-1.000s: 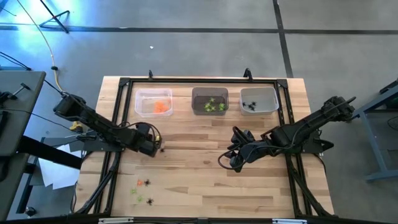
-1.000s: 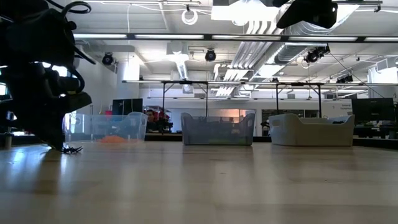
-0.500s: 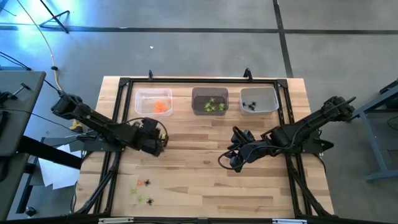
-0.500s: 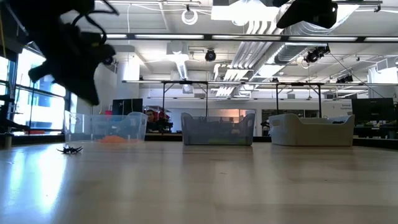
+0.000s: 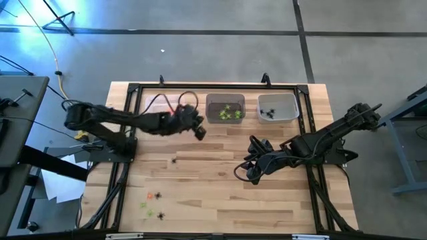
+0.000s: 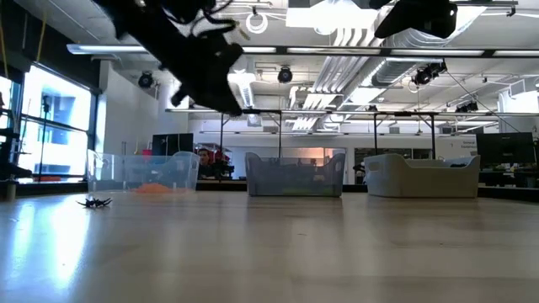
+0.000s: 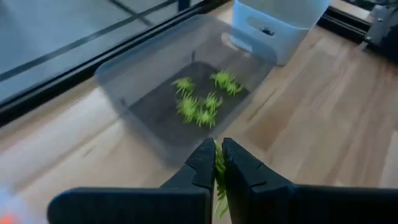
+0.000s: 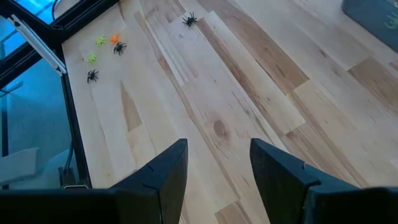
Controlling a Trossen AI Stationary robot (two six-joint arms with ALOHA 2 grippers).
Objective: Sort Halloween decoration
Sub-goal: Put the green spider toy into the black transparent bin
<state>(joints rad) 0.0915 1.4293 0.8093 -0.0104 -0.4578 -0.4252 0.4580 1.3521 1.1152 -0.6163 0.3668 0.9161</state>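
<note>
My left gripper (image 5: 199, 131) hangs above the table by the near left corner of the middle bin (image 5: 225, 108) and is shut on a lime-green trinket (image 7: 218, 167). The middle bin (image 7: 186, 99) holds several green trinkets. The left bin (image 5: 160, 107) holds orange ones and the right bin (image 5: 277, 107) holds black spiders. One black spider (image 5: 175, 160) lies alone on the wood. A small mixed cluster (image 5: 153, 203) lies near the table's front left. My right gripper (image 5: 247, 170) waits open over the middle of the table. My left gripper pinches the green trinket (image 7: 218, 163) between its two fingers (image 7: 205, 163); only a thin green strip shows in the slit between them. The fingers slant downward from the table's left side. The trinket is lifted clear of the table, short of the middle bin.
A black frame (image 5: 220, 87) runs around the bins and down both table sides. The lone spider (image 8: 189, 20) and the cluster (image 8: 102, 53) also show in the right wrist view. Bare wood (image 5: 220, 200) lies between the two arms.
My left gripper has risen from the table beside the lone black spider and swung toward the far right, up to the middle bin, rolling as it went. It stayed shut. The black spider kept its place on the wood.
</note>
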